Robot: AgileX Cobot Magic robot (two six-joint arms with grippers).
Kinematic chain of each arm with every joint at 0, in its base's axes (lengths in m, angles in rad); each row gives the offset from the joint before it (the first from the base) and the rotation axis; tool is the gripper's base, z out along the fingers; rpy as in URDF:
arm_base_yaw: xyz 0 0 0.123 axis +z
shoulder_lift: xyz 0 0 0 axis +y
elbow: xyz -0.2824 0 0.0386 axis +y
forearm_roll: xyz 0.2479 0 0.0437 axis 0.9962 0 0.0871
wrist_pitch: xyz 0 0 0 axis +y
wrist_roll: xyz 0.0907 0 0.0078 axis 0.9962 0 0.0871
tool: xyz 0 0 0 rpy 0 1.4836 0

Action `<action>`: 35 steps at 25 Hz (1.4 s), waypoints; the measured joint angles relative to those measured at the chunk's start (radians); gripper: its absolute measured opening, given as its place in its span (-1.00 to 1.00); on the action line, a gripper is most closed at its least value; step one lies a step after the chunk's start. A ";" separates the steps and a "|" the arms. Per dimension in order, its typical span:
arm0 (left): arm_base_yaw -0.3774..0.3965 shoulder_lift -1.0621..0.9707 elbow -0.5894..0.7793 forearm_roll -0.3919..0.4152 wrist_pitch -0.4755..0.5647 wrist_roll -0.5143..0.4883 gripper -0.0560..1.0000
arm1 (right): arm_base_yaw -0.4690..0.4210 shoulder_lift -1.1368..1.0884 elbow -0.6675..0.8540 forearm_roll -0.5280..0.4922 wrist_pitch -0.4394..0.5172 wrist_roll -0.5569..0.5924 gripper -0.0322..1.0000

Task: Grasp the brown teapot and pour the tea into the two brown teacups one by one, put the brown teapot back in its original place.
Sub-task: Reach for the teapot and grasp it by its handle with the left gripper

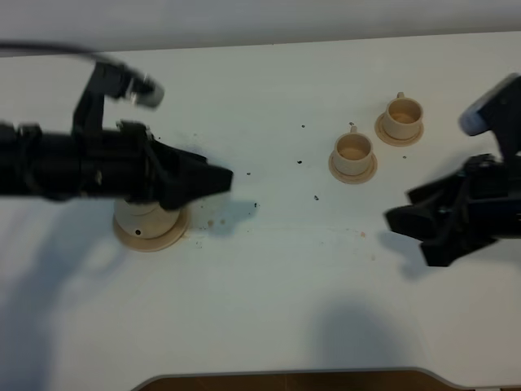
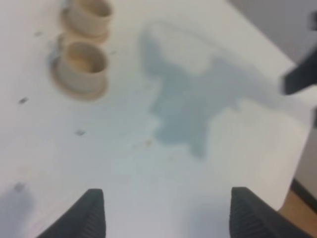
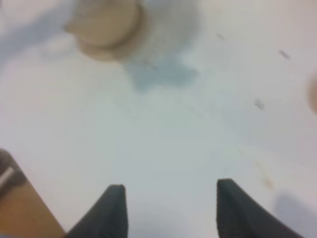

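The brown teapot (image 1: 148,217) stands on its wide tan saucer (image 1: 167,239) at the left, mostly hidden under my left arm. It shows blurred in the right wrist view (image 3: 105,22). My left gripper (image 1: 218,180) is open and empty, just right of the pot and above the table; its fingers (image 2: 91,213) frame bare table. The two brown teacups (image 1: 352,150) (image 1: 401,116) stand on saucers at the back right, also in the left wrist view (image 2: 81,67) (image 2: 89,15). My right gripper (image 1: 404,208) is open and empty, in front of the cups; its fingers (image 3: 115,208) point toward the pot.
Dark tea specks (image 1: 299,161) and small brownish stains (image 1: 213,220) lie on the white table (image 1: 269,285) between pot and cups. The table's front edge has a brown cutout (image 1: 285,381).
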 joint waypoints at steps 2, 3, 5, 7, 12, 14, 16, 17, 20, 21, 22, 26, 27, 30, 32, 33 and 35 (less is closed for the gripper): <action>0.000 0.000 -0.073 0.160 -0.001 -0.183 0.14 | 0.000 -0.061 -0.016 -0.233 0.042 0.284 -0.09; 0.000 0.000 -0.110 0.238 0.000 -0.273 0.14 | 0.000 -0.089 -0.019 -0.323 0.072 0.413 -0.09; 0.000 0.000 -0.172 0.366 0.003 -0.412 0.14 | 0.000 -0.153 -0.019 -0.509 0.143 0.609 -0.09; 0.000 0.001 -0.220 0.476 0.009 -0.518 0.14 | 0.000 -0.213 -0.019 -0.624 0.226 0.740 -0.09; -0.025 0.051 -0.341 0.613 0.045 -0.645 0.14 | 0.000 -0.402 0.041 -0.725 0.327 0.865 -0.09; -0.042 0.085 -0.382 0.648 0.058 -0.673 0.14 | 0.000 -0.483 0.089 -0.758 0.340 0.899 -0.09; -0.053 0.121 -0.417 0.671 0.063 -0.686 0.14 | 0.000 -0.566 0.123 -0.808 0.360 0.943 -0.09; -0.055 0.134 -0.428 0.680 0.065 -0.690 0.14 | 0.000 -0.597 0.132 -0.830 0.373 0.962 -0.09; -0.057 0.174 -0.457 0.706 0.066 -0.696 0.14 | 0.000 -0.700 0.136 -0.897 0.387 0.988 -0.09; -0.057 0.184 -0.465 0.716 0.065 -0.696 0.14 | 0.000 -0.723 0.140 -0.907 0.390 0.993 -0.09; -0.057 0.196 -0.470 0.722 0.063 -0.696 0.14 | 0.000 -0.748 0.142 -0.919 0.395 0.996 -0.09; -0.057 0.250 -0.481 0.730 0.048 -0.696 0.14 | 0.000 -0.798 0.149 -0.923 0.404 0.996 -0.09; -0.058 0.265 -0.482 0.731 0.040 -0.696 0.14 | 0.000 -0.801 0.149 -0.922 0.404 0.995 -0.09; -0.062 0.303 -0.482 0.736 0.023 -0.695 0.14 | 0.000 -0.801 0.149 -0.920 0.404 0.995 -0.09; -0.062 0.323 -0.482 0.757 0.022 -0.697 0.14 | 0.000 -0.802 0.149 -0.920 0.404 0.994 -0.09; -0.062 0.333 -0.486 0.768 0.022 -0.704 0.14 | 0.000 -0.806 0.149 -0.920 0.403 0.994 -0.09; -0.062 0.351 -0.504 0.790 0.028 -0.738 0.14 | -0.018 -0.820 0.150 -0.913 0.404 0.994 -0.09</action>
